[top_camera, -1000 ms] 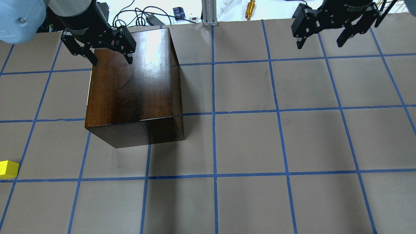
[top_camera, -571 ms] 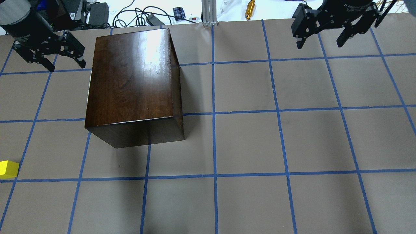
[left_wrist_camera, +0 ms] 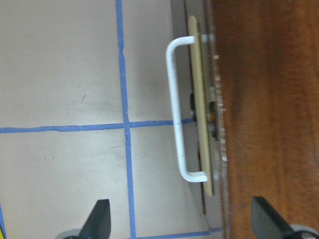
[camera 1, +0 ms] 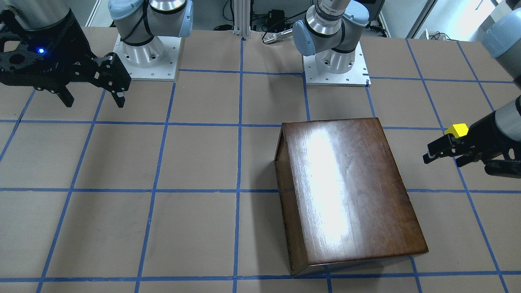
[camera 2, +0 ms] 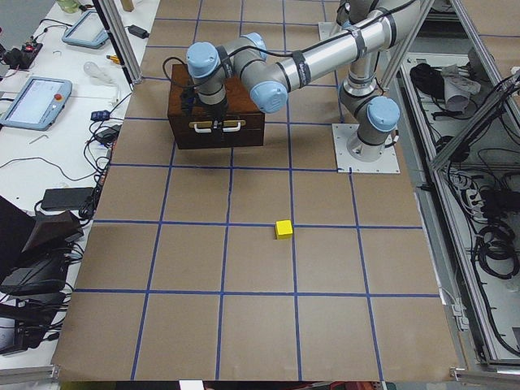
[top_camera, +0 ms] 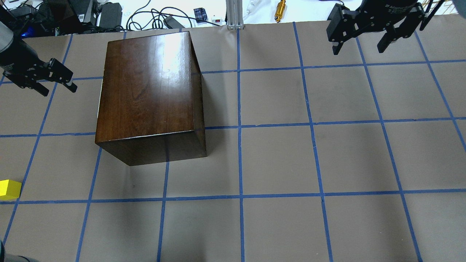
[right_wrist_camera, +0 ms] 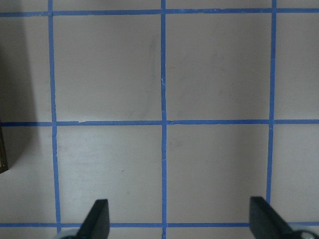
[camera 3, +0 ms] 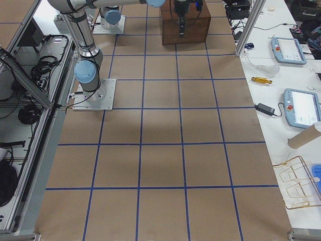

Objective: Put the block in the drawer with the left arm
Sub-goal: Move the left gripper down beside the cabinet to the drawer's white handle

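Hovering left claw (top_camera: 59, 91) spread beside drawer handle (left_wrist_camera: 175, 114), block (top_camera: 10, 189) apart

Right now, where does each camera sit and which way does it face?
Front-facing: across table, facing robot; left gripper, right gripper.
Overhead: above table, looking down; both grippers.
Exterior left: table's left end; left arm, block.
Exterior right: opposite end; right arm.
Left wrist: faces drawer handle; fingertips.
Right wrist: faces table; fingertips.
Shared: cabinet, overhead and front-facing.
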You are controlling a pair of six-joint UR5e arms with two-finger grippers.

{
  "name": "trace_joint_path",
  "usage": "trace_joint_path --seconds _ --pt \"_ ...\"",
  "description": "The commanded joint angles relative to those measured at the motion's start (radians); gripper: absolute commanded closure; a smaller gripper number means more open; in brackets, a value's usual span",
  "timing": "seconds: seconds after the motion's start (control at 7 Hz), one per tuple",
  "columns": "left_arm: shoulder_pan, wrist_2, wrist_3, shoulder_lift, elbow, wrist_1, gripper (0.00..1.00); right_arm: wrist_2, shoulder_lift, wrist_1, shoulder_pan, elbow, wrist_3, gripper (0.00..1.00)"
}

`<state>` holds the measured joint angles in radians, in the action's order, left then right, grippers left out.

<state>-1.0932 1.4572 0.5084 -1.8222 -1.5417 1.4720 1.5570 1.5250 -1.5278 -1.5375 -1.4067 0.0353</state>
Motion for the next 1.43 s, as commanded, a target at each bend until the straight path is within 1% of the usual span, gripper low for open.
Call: trace_joint_path --seconds 0.0,0.14,0.43,0.86,1.14,1.29 --pt "0.029 -0.087 0.028 -0.028 -0.062 -0.056 0.00 0.000 0.000 0.000 -0.001 0.000 0.000 0.00" --pt "0.029 -0.092 0.027 -0.032 -0.078 -0.070 0.00 -0.001 0.001 0.000 -0.001 0.000 0.000 0.00" --pt "0.029 -0.144 0.027 -0.051 -0.087 -0.070 0.00 -0.002 0.001 0.000 -0.001 0.000 0.000 0.00" --pt "0.027 -0.147 0.025 -0.078 -0.101 -0.071 0.00 0.000 0.001 0.000 -0.001 0.000 0.000 0.00" --pt "0.026 -0.188 0.024 -0.080 -0.100 -0.070 0.00 -0.002 0.001 0.000 -0.001 0.000 0.000 0.00" --pt "0.027 -0.189 0.025 -0.080 -0.101 -0.070 0.00 0.000 0.000 0.000 -0.001 0.000 0.000 0.00"
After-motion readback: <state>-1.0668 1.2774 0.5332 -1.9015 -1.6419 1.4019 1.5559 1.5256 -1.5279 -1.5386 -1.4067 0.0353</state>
